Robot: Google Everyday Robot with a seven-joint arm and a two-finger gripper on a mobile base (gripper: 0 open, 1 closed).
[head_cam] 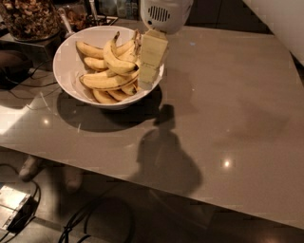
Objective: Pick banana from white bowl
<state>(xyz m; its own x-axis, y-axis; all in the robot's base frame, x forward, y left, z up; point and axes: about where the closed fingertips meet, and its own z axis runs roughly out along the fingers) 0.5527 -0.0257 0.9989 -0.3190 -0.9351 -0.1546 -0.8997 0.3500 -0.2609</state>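
Note:
The white bowl [66,64] stands at the back left of the grey table [228,118]. It holds several yellow bananas, some joined at brown stems [136,39] near the right rim. One long curved banana [105,81] lies across the middle of the bowl. My gripper [146,80], cream-coloured under a white wrist housing [164,14], hangs over the bowl's right rim. It is right beside the bananas' right ends and hides part of them. It holds nothing that I can see.
A dark glass jar of brown bits [28,16] stands behind the bowl at the far left, with a utensil [64,21] next to it. A dark object and cables [14,71] lie left of the table. The table's front edge [142,187] is near. Cables lie on the floor [80,218].

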